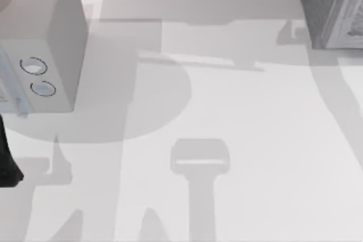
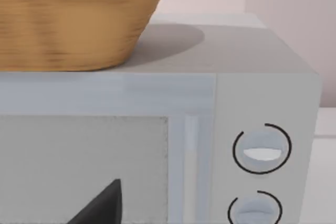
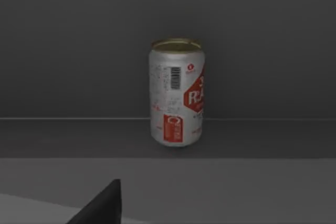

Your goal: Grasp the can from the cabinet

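**Q:** Can first: where does it stand, and how would it handle?

**A:** In the right wrist view the can [image 3: 176,93] stands upright on the dark floor of the cabinet [image 3: 63,40], near the back wall, with bare floor all around it. It is a silver drinks can with a red label, a barcode and a gold-toned lid. I judge it light, thin-walled and smooth, so it could dent under a hard squeeze, slip under a weak one, or tip at a sideways knock. Taking it across the middle of the body, one finger on each side, looks the safest hold.

**Q:** What of the right gripper itself?

**A:** A dark wedge at the near edge of that view looks like part of it, well short of the can. Whether its fingers are spread or closed I cannot tell, and nothing appears to be held.

**Q:** And the left arm?

**A:** A dark piece of an arm [image 1: 8,160] sits at the table's left edge in the top view. Its wrist camera faces the front of a light grey microwave [image 2: 262,93] with two round dials [image 2: 261,148], and a woven basket [image 2: 73,14] rests on top. Its fingers I cannot judge either.

**Q:** What does the top view add?

**A:** Layout: the speckled cabinet at the far right corner of the white table [image 1: 244,128], the microwave far left, well apart. It hides the cabinet's inside and the basket.
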### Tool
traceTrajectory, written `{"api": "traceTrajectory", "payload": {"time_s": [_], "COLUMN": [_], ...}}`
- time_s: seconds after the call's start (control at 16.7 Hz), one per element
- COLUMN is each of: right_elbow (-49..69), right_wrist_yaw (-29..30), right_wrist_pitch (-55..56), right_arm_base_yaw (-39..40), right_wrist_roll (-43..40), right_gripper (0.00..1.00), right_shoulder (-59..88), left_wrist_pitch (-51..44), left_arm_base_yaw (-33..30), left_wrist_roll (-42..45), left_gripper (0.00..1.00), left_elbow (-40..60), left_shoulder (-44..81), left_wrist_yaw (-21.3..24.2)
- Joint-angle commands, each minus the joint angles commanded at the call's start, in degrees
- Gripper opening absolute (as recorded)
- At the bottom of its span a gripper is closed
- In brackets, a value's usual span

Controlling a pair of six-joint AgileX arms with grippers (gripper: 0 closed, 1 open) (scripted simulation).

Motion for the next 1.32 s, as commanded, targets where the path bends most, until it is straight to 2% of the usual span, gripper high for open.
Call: {"api": "traceTrajectory", "payload": {"time_s": [0.36,0.78,1.32], "right_elbow": [0.5,7.9,11.8], "right_wrist_yaw": [0.1,2.4,2.2], "right_wrist_pitch": [0.7,8.7,9.2], "right_arm_base_yaw": [-0.1,1.2,0.8], "right_wrist_roll": [0.0,0.0,0.0], "right_gripper": [1.00,1.00,1.00], "right_shoulder": [0.8,16.6,20.6], "left_wrist_pitch": [0.0,0.0,0.0], "left_arm_base_yaw": [0.0,0.0,0.0], "left_wrist_roll": [0.0,0.0,0.0], "left_gripper": [1.00,1.00,1.00], "left_elbow": [0.0,0.0,0.0], "left_shoulder": [0.0,0.0,0.0], "left_wrist_yaw": [0.0,0.0,0.0]}}
